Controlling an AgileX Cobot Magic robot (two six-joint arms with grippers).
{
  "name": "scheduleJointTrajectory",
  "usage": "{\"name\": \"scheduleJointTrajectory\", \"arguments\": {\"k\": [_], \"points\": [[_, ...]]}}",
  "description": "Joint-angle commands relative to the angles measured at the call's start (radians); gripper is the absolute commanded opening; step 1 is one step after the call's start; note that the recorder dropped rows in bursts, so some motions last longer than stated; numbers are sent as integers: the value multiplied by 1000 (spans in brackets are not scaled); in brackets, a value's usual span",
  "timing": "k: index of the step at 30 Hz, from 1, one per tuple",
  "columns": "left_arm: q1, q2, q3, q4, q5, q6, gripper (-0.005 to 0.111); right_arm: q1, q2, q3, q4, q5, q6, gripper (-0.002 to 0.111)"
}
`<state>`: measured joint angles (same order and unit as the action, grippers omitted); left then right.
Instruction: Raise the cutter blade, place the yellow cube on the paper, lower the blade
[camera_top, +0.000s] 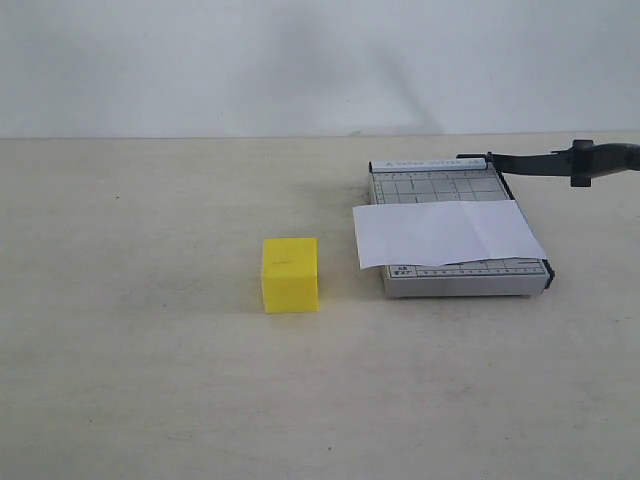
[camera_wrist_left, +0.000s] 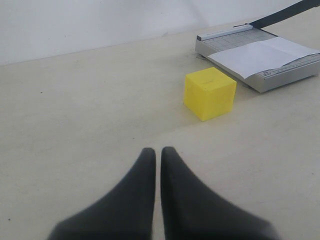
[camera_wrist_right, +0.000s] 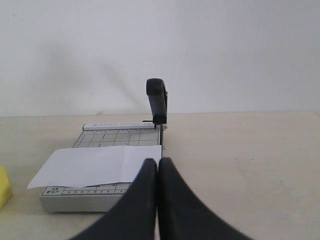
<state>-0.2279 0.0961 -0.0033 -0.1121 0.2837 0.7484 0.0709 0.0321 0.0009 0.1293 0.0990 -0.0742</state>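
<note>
Grey trimmer board (camera_wrist_right: 115, 136) print illegible; cutter blade (camera_wrist_right: 159, 102) raised beyond right gripper (camera_wrist_right: 158, 161), handle up, end-on; its jaws together, left gripper (camera_wrist_left: 158, 150) likewise.

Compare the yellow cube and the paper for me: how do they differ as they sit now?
The yellow cube is a bright solid block; the paper is a thin white creased sheet. The yellow cube stands on the bare table, left of the trimmer board in the exterior view; the paper lies across that board, overhanging its cube-side edge. The paper is much wider than the yellow cube. Shared: nothing holds either one.
</note>
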Motion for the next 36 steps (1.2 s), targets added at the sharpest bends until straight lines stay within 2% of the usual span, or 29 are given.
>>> {"name": "scheduleJointTrajectory", "arguments": {"k": [1, 8, 11, 15, 19, 31, 33, 36], "points": [[-3, -1, 3, -3, -6, 0, 4, -2, -1, -1, -7, -2, 2, 0], [-3, -1, 3, 11, -38, 2, 4, -2, -1, -1, -7, -2, 7, 0], [-3, -1, 3, -74, -157, -94, 4, -2, -1, -1, -7, -2, 7, 0], [-3, -1, 3, -267, -296, -243, 4, -2, -1, -1, -7, -2, 7, 0], [-3, -1, 3, -300, -345, -263, 4, -2, -1, -1, -7, -2, 7, 0], [-3, -1, 3, -300, -366, -275, 4, -2, -1, -1, -7, -4, 7, 0], [-3, -1, 3, -298, -341, -293, 4, -2, -1, -1, -7, -4, 7, 0], [-3, 10, -98, -217, -195, -231, 5, -2, -1, -1, -7, -4, 7, 0]]}}
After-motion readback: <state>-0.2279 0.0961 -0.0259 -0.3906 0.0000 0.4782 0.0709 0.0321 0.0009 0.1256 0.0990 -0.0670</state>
